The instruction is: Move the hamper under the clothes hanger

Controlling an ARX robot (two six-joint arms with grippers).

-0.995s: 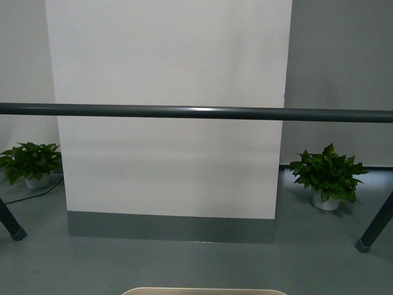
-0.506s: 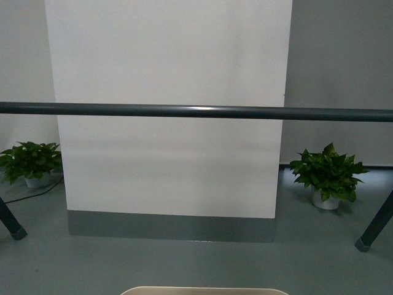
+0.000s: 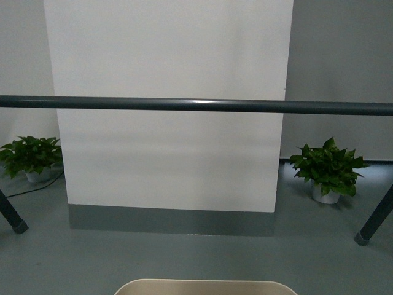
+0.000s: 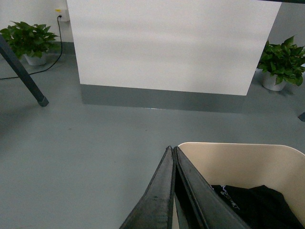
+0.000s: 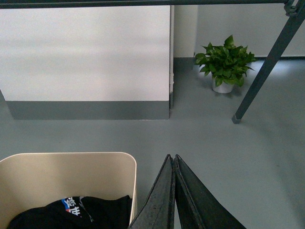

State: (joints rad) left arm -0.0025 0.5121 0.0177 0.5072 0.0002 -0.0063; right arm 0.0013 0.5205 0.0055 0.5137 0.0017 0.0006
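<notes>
The hamper [image 4: 238, 167] is sitting on the grey floor [image 4: 86, 157] between both arms, holding dark clothing [image 5: 71, 212]. Its rim is lying short of the clothes hanger [image 3: 196, 105] bar, bare floor stretching ahead. The left gripper [image 4: 171, 151] and right gripper [image 5: 171, 158] are showing fingers pressed together.

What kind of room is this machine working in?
Probably an indoor laundry or test space: a clothes hanger spans a grey floor, a hamper holds dark clothing, and potted plants line the wall.
</notes>
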